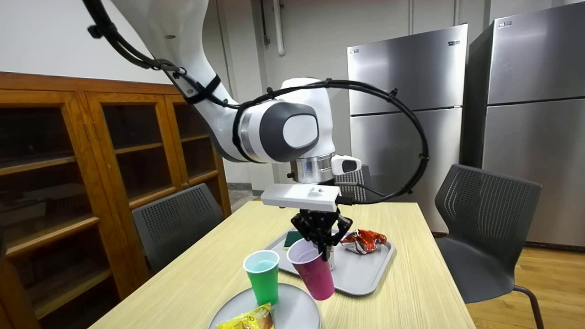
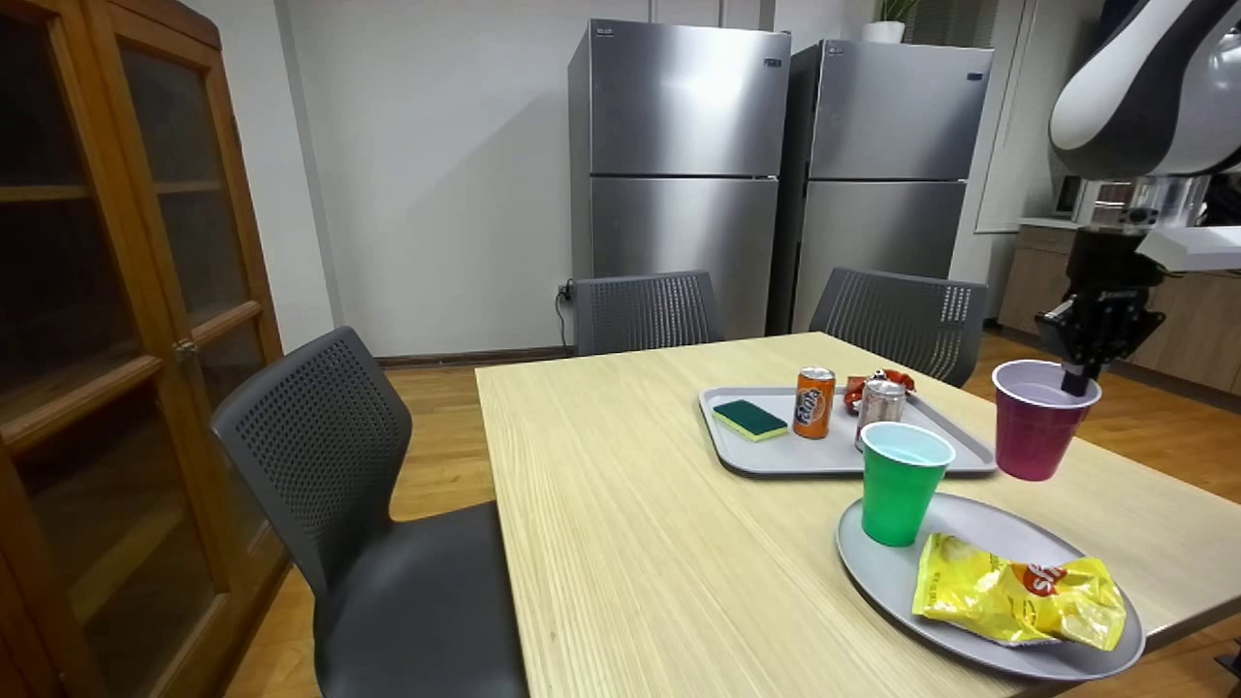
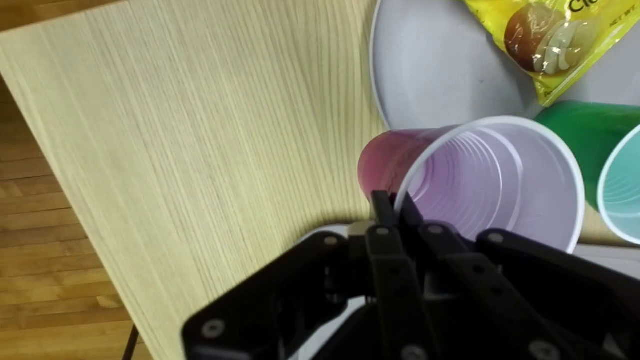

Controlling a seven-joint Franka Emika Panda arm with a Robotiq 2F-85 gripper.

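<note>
Angles the white arm [image 1: 224, 121] down over the desk [image 1: 411, 283], in from its edges. Bends at the wrist [image 1: 315, 169], pointing the claw [image 3: 397, 206] almost straight down, above the surface and apart from it. Holds both fingers [image 3: 382, 209] nearly together at the tips, side by side in a narrow pinch, with the black knuckles [image 3: 280, 285] folded out to either side.

Reads "Fanta" on orange can [image 2: 813, 402], left of the jaws in an ext. view. Shows "ys", w/ unclear start, on red logo [image 2: 1042, 579] of yellow pkt [image 2: 1003, 593], lower than the jaws, also in an ext. view. Gives "Cl…" & "NET WT." on same pkt, up & right of the jaws in wrist view, w/ rest cut off. Can't read badges [image 1: 454, 43] on fridges [image 1: 406, 77], well behind the jaws in both ext. views: too small.
</note>
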